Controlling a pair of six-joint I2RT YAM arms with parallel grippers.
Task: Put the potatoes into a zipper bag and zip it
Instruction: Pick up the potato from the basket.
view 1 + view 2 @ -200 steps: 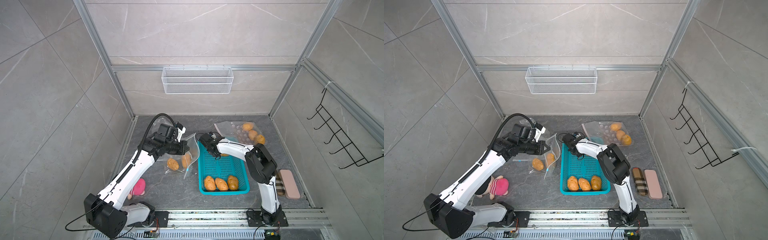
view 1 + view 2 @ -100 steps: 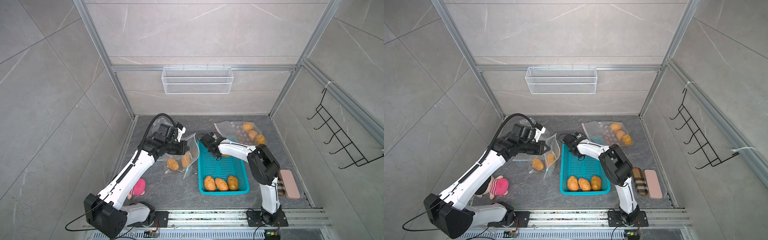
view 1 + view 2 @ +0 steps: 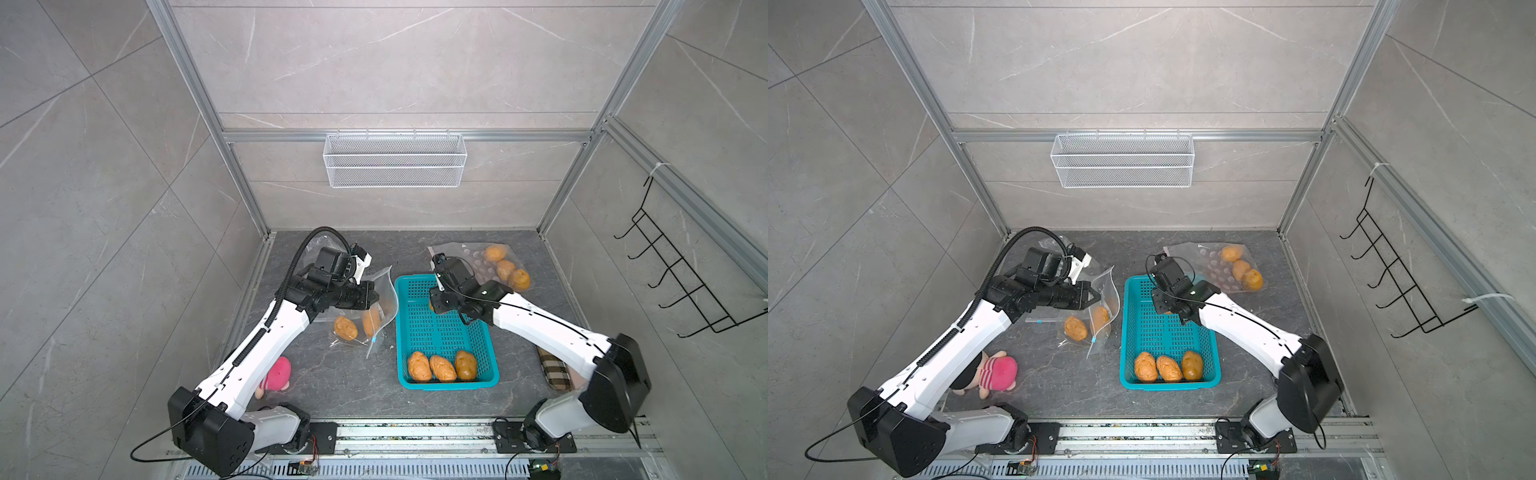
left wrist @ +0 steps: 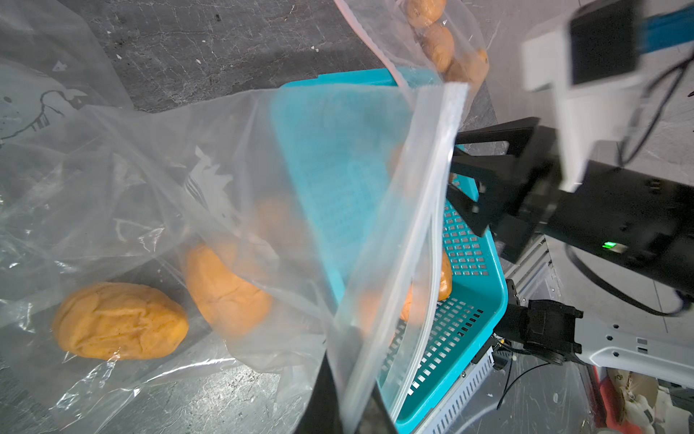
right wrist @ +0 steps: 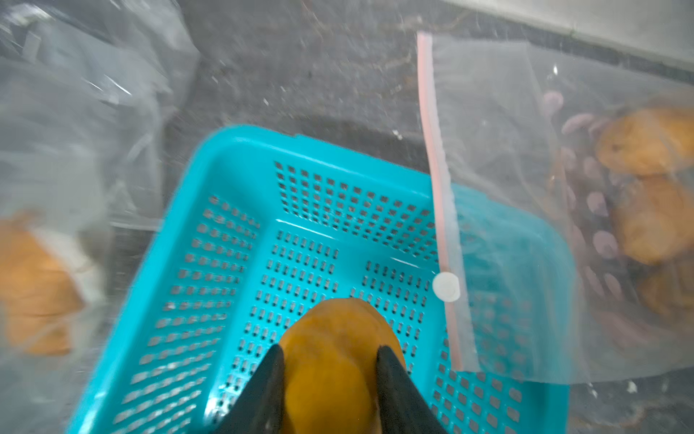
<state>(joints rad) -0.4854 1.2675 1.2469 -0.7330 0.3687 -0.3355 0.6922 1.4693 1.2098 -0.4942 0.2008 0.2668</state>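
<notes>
the dark stone surface [image 3: 332,390] carries everything, and a white wire basket [image 3: 395,160] hangs on the back wall above it. largest on the surface is the teal basket [image 3: 440,332], plain in both top views. three potatoes [image 3: 442,368] lie side by side at its near end, touching one another.

at the far right lies a flat zipper bag [image 3: 473,266] with three more potatoes [image 3: 505,269] bunched in its far end. its pink zip edge [image 5: 439,210] drapes over the basket's far corner in the right wrist view; whether that zip is sealed i cannot tell.

just left of the basket stands the open zipper bag [image 3: 386,286], its mouth lifted toward the basket, with two potatoes [image 4: 120,321] resting inside, low against the surface. a pink plush toy [image 3: 276,374] lies beside the left arm, well apart from the bags.

the left pincer [image 3: 376,297] is pressed together on the open bag's rim and holds it up. the right pincer [image 5: 330,350] hovers over the basket's far end, its jaws pinching a ninth potato [image 5: 334,323] by the sides.
</notes>
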